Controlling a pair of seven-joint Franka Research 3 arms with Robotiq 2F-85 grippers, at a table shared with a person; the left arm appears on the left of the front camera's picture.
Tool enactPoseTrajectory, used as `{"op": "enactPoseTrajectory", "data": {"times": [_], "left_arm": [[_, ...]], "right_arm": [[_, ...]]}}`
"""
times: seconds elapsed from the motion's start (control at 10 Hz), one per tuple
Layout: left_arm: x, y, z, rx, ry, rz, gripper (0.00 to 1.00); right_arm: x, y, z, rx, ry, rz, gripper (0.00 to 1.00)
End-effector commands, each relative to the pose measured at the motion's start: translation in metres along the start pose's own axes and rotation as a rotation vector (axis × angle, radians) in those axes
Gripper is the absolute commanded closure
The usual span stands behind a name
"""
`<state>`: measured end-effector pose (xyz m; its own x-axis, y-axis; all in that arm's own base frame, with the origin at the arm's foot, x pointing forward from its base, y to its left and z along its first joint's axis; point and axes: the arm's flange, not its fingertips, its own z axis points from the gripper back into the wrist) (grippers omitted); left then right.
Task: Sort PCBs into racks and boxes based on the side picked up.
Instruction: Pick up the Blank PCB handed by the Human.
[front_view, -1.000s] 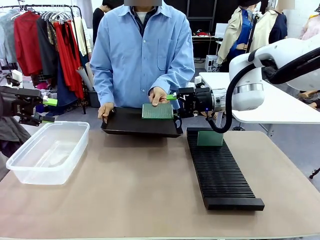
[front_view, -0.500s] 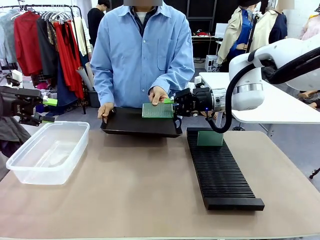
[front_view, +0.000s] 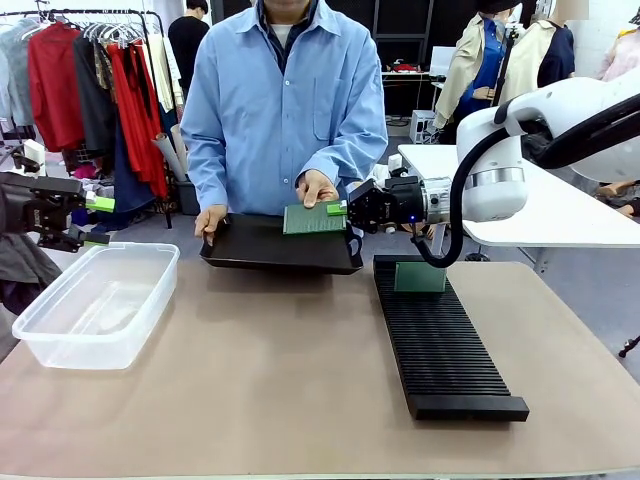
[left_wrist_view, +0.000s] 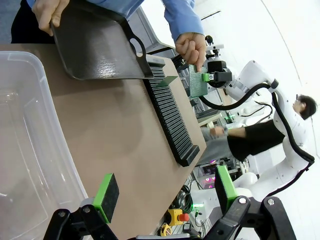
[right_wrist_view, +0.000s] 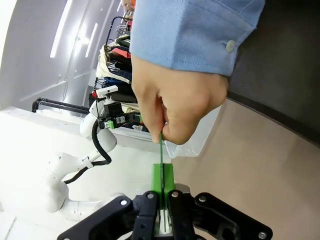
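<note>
Right pincer (front_view: 343, 208) — tight on PCB (front_view: 313, 218)

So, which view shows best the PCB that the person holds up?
The front view: the PCB shows its whole green face, between the person's hand and the right gripper. In the right wrist view the PCB is edge-on, a thin line; in the left wrist view it is small and far.

green PCB (front_view: 314, 218), black finely slotted rack (front_view: 445, 350), clear tub (front_view: 70, 350), black tray (front_view: 270, 250), light blue shirt (front_view: 270, 110)
</note>
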<state>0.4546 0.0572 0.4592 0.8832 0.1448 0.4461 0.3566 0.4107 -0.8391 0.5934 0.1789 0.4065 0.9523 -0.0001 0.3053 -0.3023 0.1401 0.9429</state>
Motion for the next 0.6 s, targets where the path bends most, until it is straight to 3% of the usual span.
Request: {"op": "enactPoseTrajectory", "data": {"times": [0.0,0.2,0.3,0.5], "left_arm": [[-0.0006,-0.0016,0.0007,-0.003,-0.001,-0.002,0.00],[-0.0006,-0.0016,0.0007,-0.003,-0.001,-0.002,0.00],[-0.0006,-0.0016,0.0007,-0.003,-0.001,-0.002,0.00],[-0.0006,-0.0016,0.0007,-0.003,-0.001,-0.002,0.00]], "right_arm": [[0.0086,0.0032,-0.0085,-0.008,-0.012,-0.041,1.00],[0.0046,0.0045,-0.0076,-0.009,0.099,0.032,1.00],[0.0001,0.0005,-0.0007,0.000,0.003,-0.010,1.00],[0.0001,0.0005,-0.0007,0.000,0.003,-0.010,1.00]]}}
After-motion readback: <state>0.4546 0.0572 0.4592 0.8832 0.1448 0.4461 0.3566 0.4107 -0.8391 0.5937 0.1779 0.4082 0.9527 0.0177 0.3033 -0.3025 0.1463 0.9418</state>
